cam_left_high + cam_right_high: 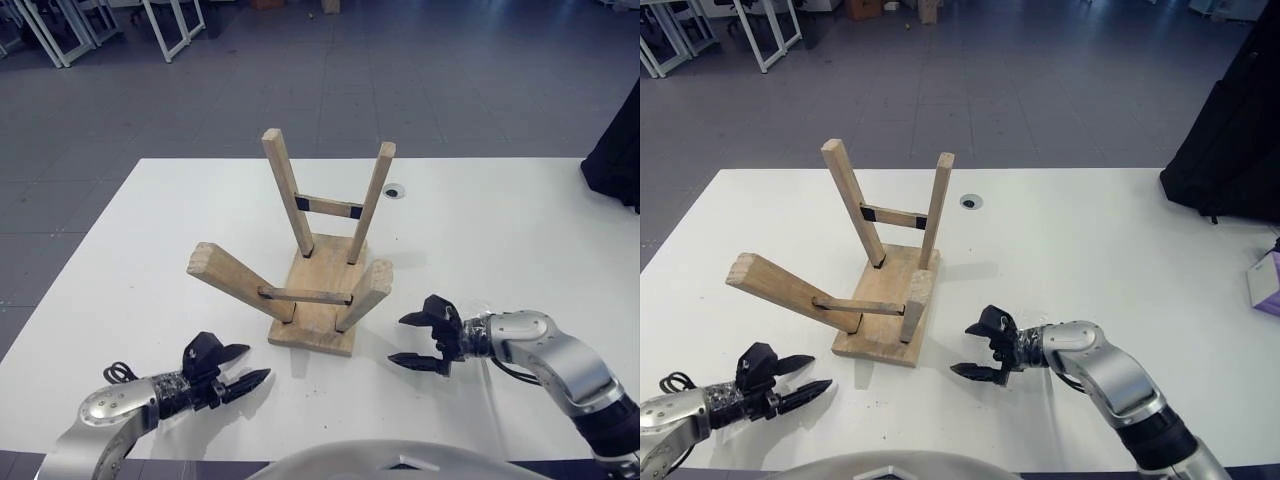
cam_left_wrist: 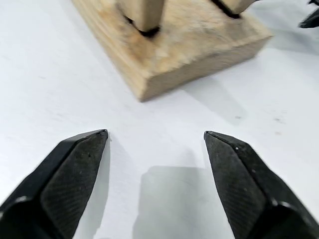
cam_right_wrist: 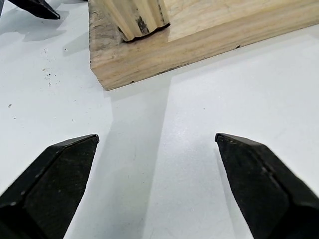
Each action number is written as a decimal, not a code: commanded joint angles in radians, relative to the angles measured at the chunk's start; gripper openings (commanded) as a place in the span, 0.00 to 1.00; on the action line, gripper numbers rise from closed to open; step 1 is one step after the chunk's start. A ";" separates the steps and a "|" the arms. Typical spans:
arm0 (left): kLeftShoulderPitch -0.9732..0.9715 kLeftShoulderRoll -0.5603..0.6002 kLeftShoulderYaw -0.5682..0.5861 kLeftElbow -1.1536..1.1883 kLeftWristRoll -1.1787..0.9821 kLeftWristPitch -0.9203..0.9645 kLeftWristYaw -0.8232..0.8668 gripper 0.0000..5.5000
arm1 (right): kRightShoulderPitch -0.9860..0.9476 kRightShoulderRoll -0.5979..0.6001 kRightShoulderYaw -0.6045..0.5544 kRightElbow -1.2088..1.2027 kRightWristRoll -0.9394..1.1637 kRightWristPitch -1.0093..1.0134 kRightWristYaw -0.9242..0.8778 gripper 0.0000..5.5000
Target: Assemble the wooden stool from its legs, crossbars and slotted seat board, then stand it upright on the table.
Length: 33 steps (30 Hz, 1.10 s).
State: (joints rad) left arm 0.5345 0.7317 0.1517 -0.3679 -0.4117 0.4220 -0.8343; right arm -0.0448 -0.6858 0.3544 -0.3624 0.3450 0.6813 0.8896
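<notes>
Nearest me, my black left gripper (image 1: 257, 362) hangs low over the white table (image 1: 500, 230), its two fingers spread wide with nothing between them, tips pointing at the near corner of the pale wooden stool (image 1: 318, 262). My black right gripper (image 1: 397, 339), just as wide and empty, sits just right of that near edge. Mid-table, the stool stands upside down on its seat board (image 1: 312, 327), four legs up, one crossbar (image 1: 328, 207) joining each pair; the near-left leg (image 1: 238, 281) leans steeply outward.

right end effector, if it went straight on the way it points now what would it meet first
The right end effector, open, would most likely meet the side edge of the seat board near its corner, below a leg. Bare table lies between; height is uncertain.
</notes>
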 commanded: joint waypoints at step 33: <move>-0.394 -0.184 -0.314 0.090 -0.092 0.040 -0.121 0.65 | 0.014 -0.147 -0.236 -0.146 0.165 -0.075 0.215 0.79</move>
State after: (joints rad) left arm 0.1649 0.5583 -0.1853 -0.2391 -0.4395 0.4110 -0.9391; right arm -0.0363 -0.8291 0.1548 -0.4681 0.4644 0.5944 1.0938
